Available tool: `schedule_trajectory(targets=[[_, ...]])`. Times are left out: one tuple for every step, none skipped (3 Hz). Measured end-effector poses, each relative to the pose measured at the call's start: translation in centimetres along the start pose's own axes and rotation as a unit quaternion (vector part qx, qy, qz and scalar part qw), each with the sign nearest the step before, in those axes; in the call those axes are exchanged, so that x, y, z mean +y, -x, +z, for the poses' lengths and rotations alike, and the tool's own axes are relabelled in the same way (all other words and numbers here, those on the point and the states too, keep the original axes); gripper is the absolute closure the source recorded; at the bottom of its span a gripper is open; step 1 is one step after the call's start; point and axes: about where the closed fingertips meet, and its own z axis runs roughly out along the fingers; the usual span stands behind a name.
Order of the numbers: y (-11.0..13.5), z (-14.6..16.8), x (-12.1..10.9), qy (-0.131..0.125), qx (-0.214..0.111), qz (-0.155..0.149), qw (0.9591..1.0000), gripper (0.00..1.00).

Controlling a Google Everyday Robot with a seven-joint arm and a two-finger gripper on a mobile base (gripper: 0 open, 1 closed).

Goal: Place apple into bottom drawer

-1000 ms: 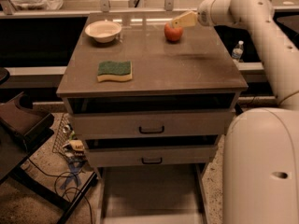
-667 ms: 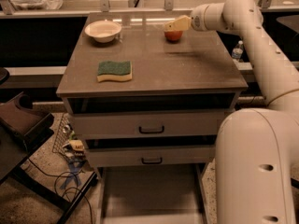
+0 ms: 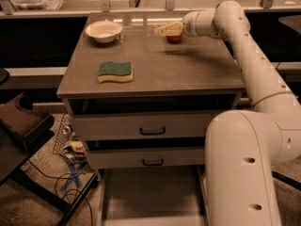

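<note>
The apple (image 3: 175, 37), red and small, sits at the far right of the cabinet top (image 3: 188, 74). My gripper (image 3: 165, 30) reaches in from the right at the apple and covers its upper part; only the lower red part shows. The bottom drawer (image 3: 150, 192) is pulled out at the foot of the cabinet, a wide shallow grey tray with nothing in it, partly hidden on the right by my arm's base.
A white bowl (image 3: 103, 30) stands at the far left of the top. A green and yellow sponge (image 3: 115, 71) lies left of centre. Two upper drawers with black handles (image 3: 152, 131) are shut. Cables and clutter (image 3: 73, 154) lie on the floor to the left.
My gripper has moved left from beside the apple to over it, and now covers its top. The apple, bowl and sponge have stayed in place.
</note>
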Motion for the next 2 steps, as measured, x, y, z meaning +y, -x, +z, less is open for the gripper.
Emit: schedule_trajectory(targets=[[-1.0, 1.1, 0.2, 0.005, 0.007, 0.002, 1.0, 0.14], [-2.0, 1.8, 0.1, 0.004, 0.015, 0.006, 0.9999, 0.38]])
